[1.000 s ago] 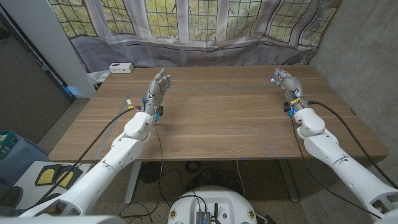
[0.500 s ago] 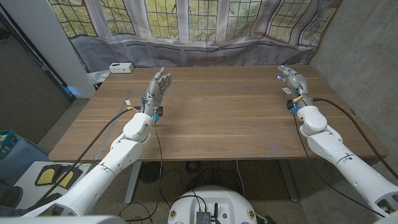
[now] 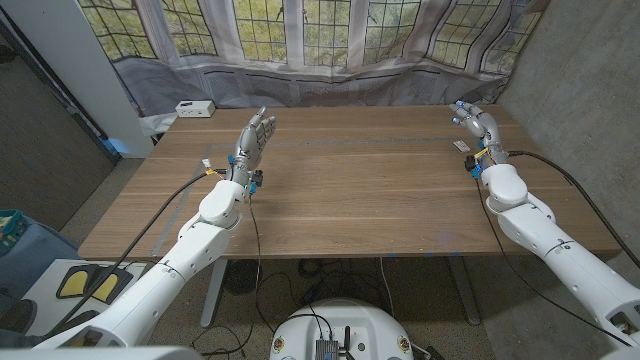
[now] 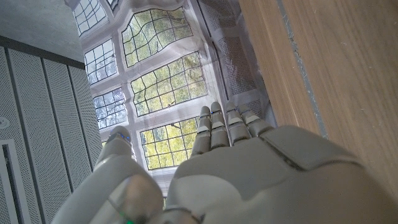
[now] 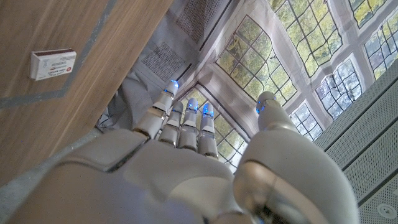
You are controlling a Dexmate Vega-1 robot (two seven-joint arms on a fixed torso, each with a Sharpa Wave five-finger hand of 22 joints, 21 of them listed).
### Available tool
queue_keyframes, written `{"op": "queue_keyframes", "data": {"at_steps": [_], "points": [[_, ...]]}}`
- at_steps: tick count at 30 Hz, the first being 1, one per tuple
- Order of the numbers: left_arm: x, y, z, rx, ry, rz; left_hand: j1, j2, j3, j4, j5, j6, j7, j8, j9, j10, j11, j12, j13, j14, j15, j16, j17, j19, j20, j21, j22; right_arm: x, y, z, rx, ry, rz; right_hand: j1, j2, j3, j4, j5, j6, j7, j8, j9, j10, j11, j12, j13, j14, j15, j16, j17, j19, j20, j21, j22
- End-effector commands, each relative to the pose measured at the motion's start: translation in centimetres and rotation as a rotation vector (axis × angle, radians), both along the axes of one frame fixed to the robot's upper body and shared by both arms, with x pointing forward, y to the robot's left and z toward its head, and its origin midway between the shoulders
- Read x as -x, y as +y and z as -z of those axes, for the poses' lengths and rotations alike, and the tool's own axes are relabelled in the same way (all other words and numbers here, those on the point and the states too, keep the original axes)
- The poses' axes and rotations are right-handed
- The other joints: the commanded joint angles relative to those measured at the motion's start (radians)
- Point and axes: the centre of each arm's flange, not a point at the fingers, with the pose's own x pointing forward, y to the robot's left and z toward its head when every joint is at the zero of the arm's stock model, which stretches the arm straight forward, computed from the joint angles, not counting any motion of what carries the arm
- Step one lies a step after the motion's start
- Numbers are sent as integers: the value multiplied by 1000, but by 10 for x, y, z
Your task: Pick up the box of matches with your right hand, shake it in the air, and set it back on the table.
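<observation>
in the head view, the box of matches (image 3: 461, 146) is seen on the table (image 3: 360, 190) just beside the right hand (image 3: 477, 124), fingers spread, empty; left hand (image 3: 255, 138) likewise released; in the right wrist view, the box (image 5: 53, 64) lies flat, so it could be pushed off the nearby edge.

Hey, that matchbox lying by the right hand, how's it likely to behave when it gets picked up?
The matchbox looks small and thin, so probably light. It lies flat on the table, so it's unlikely to roll or tip. Probably card, so a hard grip might crush it.
</observation>
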Motion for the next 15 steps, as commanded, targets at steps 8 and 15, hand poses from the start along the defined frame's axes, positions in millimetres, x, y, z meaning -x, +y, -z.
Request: {"op": "queue_keyframes", "data": {"at_steps": [8,15], "points": [[1,-3,0,-17,-14,-31,13,-2,4,-2,-3,20,-1,3,2,18,-3,3,2,9,-6,-3,4,-6,7,-5,6,-10,-14,-23,129,24,222,125,-25,39,-9,-5,26,-18,2,6,17,-21,-6,4,31,-7,5,1,27,8,-8,3],[2,-4,1,-15,-18,-37,14,0,4,-2,-3,24,-3,2,2,22,-4,2,2,10,-8,-4,4,-8,9,-6,6,-12,-17,-29,168,35,304,161,-41,44,-6,-5,40,-23,5,6,31,-28,-5,4,38,-7,4,-1,33,11,-10,3]]}}
